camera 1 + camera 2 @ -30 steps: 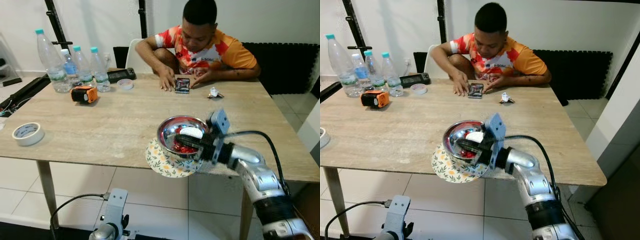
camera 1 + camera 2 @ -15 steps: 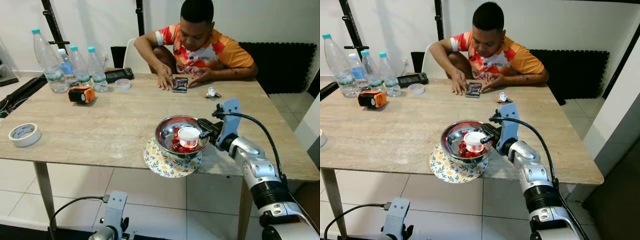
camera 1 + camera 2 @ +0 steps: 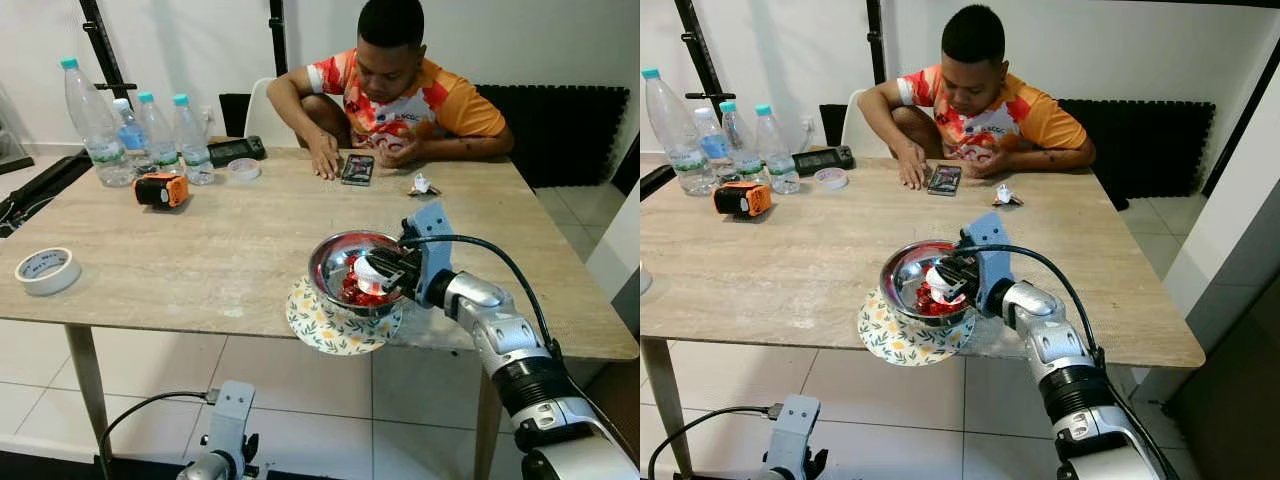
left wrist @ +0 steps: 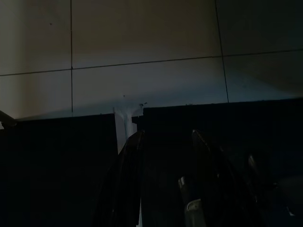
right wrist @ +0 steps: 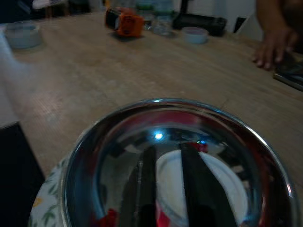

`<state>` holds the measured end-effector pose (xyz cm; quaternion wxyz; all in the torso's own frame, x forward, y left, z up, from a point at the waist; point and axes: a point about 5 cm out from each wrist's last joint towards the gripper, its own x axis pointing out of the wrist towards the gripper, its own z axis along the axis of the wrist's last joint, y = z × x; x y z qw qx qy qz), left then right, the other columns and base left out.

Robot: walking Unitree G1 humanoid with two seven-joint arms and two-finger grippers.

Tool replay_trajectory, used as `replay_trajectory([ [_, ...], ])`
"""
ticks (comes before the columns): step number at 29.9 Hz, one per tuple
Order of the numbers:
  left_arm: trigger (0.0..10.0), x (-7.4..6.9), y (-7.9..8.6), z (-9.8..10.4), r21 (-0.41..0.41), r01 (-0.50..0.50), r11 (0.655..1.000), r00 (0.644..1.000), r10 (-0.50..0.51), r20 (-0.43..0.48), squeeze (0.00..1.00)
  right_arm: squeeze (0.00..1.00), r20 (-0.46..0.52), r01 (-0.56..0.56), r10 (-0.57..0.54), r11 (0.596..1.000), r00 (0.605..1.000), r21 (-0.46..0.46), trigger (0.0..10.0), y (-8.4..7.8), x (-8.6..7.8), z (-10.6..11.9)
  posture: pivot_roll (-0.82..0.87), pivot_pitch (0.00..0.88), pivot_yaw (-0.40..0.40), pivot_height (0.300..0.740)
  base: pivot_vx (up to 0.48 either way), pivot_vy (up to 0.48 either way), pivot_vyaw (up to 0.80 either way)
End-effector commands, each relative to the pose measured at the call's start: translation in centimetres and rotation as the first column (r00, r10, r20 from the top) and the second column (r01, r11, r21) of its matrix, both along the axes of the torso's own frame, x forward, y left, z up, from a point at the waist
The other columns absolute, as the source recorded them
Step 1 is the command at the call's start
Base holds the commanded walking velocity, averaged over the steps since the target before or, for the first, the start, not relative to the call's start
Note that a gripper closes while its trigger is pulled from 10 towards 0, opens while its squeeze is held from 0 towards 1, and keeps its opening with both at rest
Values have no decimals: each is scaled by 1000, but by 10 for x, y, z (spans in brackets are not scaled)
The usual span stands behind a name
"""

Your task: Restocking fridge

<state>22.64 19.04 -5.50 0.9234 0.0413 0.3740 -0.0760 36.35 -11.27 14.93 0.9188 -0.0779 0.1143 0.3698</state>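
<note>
A shiny steel bowl [image 3: 338, 262] stands on a floral plate [image 3: 325, 328] at the table's front edge. It holds small red pieces [image 3: 352, 293] and a white cup [image 3: 368, 271] that leans tilted. My right gripper [image 3: 384, 274] reaches into the bowl from the right and is open over the white cup [image 5: 213, 182]. In the right wrist view its black fingers [image 5: 142, 184] lie across the cup's rim. My left gripper [image 4: 166, 135] hangs idle over the tiled floor, its fingers slightly apart with nothing between them.
A person [image 3: 395, 85] sits at the far side with hands by a phone [image 3: 356, 169]. Water bottles [image 3: 95, 125], an orange device [image 3: 162, 189], a small white dish [image 3: 240, 168] and a tape roll [image 3: 44, 270] are on the wooden table [image 3: 200, 240].
Half a second ago the right gripper was drawn back beside the bowl and the cup stood upright. Now it has reached into the bowl and over the cup, which has tilted.
</note>
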Motion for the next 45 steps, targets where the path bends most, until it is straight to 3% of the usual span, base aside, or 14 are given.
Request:
replay_trajectory([
  [1,10000,-3,4,-1,19,11,1000,1000,-11,-4,0,576,37,-46,48,997,998,-55,10000,4,-1,2,-29,3,-11,740,0,0,0],
  [2,10000,-3,4,-1,19,11,1000,1000,-11,-4,0,576,37,-46,48,997,998,-55,10000,4,-1,2,-29,3,-11,740,0,0,0],
  [3,10000,-2,4,-1,20,11,1000,1000,-11,-4,0,0,43,-60,63,996,997,-61,10000,5,-2,2,-30,4,-10,740,0,0,0],
  [8,10000,1,2,1,21,19,1000,1000,-19,-2,0,0,31,-109,113,987,993,-120,10000,6,-2,-1,-37,5,-3,740,0,0,0],
  [20,10000,2,1,1,24,23,999,1000,-23,-4,0,0,29,-21,26,986,999,-166,10000,7,9,-9,-27,6,-18,740,0,0,0],
  [26,10000,-1,4,0,26,16,1000,1000,-16,-7,0,0,69,-59,83,953,994,-296,10000,12,10,-11,-24,7,-19,740,0,0,0],
  [36,10000,-1,5,0,26,14,1000,1000,-14,-8,0,0,83,-72,106,939,991,-338,10000,13,11,-10,-22,11,-22,740,0,0,0],
  [45,10000,2,5,2,25,7,1000,1000,-7,-5,0,0,141,-66,139,901,980,-429,10000,12,18,1,-25,22,-22,740,0,0,0],
])
